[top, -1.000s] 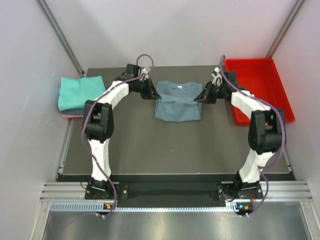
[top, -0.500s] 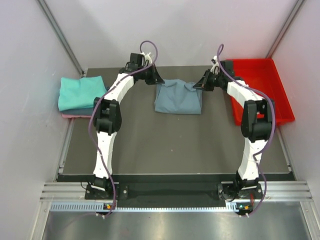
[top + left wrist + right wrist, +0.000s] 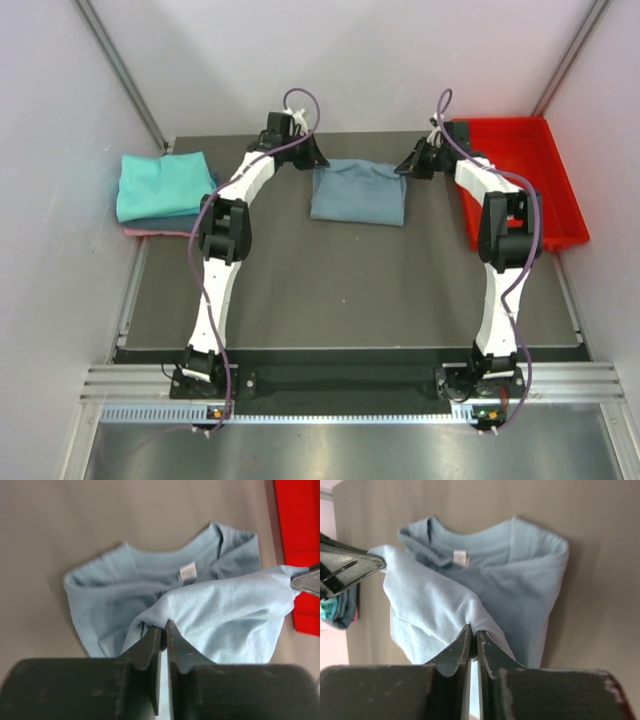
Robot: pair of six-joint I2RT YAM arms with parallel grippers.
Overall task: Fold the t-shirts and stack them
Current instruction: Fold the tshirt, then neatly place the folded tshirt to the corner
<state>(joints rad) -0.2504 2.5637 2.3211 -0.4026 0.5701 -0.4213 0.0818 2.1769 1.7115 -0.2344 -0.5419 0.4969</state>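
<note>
Table (image 3: 330,290) stretches dark from the near edge up to the work. Past that stretch the grey-blue shirt (image 3: 357,195) rests toward the far middle of the table, doubled over on itself.

The left tool (image 3: 161,626) is pinched narrow on one corner of the upper layer. The right tool (image 3: 471,630) is pinched just as narrow on the opposite corner, so the cloth spans between them as one fairly straight edge. That shared grip looks meant to hold the fold square. With the hem held at both ends, it can be laid evenly over the collar (image 3: 160,557) and its white label (image 3: 187,572), which show beneath the lifted layer.

From above, the tools sit at the shirt's far corners, so I judge the fold is near its end and that letting go comes next.

Level with the shirt at the left edge, the stack (image 3: 162,185) of folded shirts, teal on top, waits to take this one. The red tray (image 3: 515,165) sits at the far right, apart from the cloth.
</note>
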